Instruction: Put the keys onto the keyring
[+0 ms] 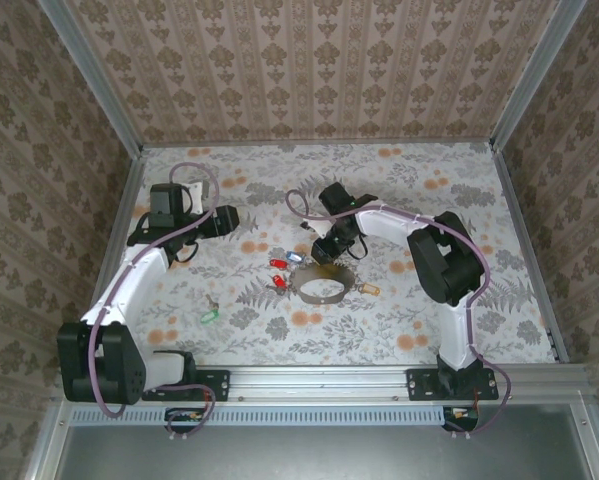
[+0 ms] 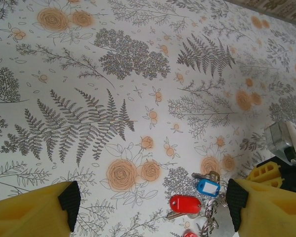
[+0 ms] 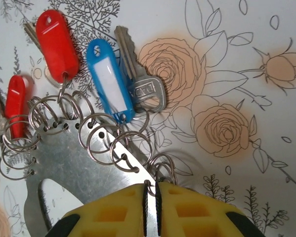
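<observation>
Left end effector (image 2: 151, 203): wide, empty.
Right end effector (image 3: 151, 200): pinched on keyring (image 3: 73, 165).
Keys (image 3: 108, 84): red, blue, ringed onto keyring.
Green key (image 1: 210, 314): apart, on bench (image 1: 429, 200).

White surface (image 2: 138, 74), busy print of grey ferns and orange roses. Beige-brown damask on the walls (image 1: 309, 70). Bright red key (image 3: 57, 44), blue key (image 3: 109, 81) with a white label window, little green key (image 1: 210, 315). Plain silvery-grey keyring (image 3: 73, 165). Chunky yellow fingers (image 2: 29, 212), black pads (image 2: 68, 198).
</observation>
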You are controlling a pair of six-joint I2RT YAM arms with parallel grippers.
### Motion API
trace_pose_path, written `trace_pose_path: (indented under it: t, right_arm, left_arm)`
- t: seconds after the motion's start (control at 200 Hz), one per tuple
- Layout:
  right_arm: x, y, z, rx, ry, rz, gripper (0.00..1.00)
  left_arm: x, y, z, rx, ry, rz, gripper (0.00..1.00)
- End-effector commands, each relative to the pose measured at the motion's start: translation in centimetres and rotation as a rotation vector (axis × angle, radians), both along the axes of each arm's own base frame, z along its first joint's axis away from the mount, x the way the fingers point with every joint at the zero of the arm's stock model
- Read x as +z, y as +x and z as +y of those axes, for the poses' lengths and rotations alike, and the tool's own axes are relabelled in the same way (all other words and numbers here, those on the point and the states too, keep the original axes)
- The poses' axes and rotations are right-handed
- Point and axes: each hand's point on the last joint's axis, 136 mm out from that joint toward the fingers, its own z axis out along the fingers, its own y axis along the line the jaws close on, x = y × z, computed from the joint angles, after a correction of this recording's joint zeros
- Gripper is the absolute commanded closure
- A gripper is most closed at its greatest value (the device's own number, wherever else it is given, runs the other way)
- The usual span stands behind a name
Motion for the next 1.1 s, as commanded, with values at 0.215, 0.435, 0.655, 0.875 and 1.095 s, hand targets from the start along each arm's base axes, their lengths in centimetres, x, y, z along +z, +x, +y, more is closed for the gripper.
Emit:
trace_pose_path:
  t: [0.215,0.435,0.655,0.875,1.095]
  right_arm:
    - [1.8,-0.4,0.4,-0.026,0.154,0.102,0.94]
    - [3.6,-0.7,0.6,0.013,0.239,0.04,1.0]
    - [2.1,0.2,-1.1,-0.052,0.13,-0.009,0.76]
    - [0.6,0.0,-0.8,-0.074,0.09,0.08,0.74]
    - [0.4,0.2,-0.2,-0.082,0.11,0.101,0.75]
  left_arm:
    - [1.6,-0.3,-0.6,-0.045,-0.013,-0.072,0.2]
    - [3.0,-0.9,-1.8,-0.124,-0.056,-0.198,0.19]
    - [3.5,-2.2,-2.7,-0.209,-0.006,-0.345,0.19]
    - [3.1,-1.9,-2.1,-0.159,0.012,-0.333,0.19]
    - [2.6,-1.7,-2.1,-0.155,0.011,-0.313,0.2]
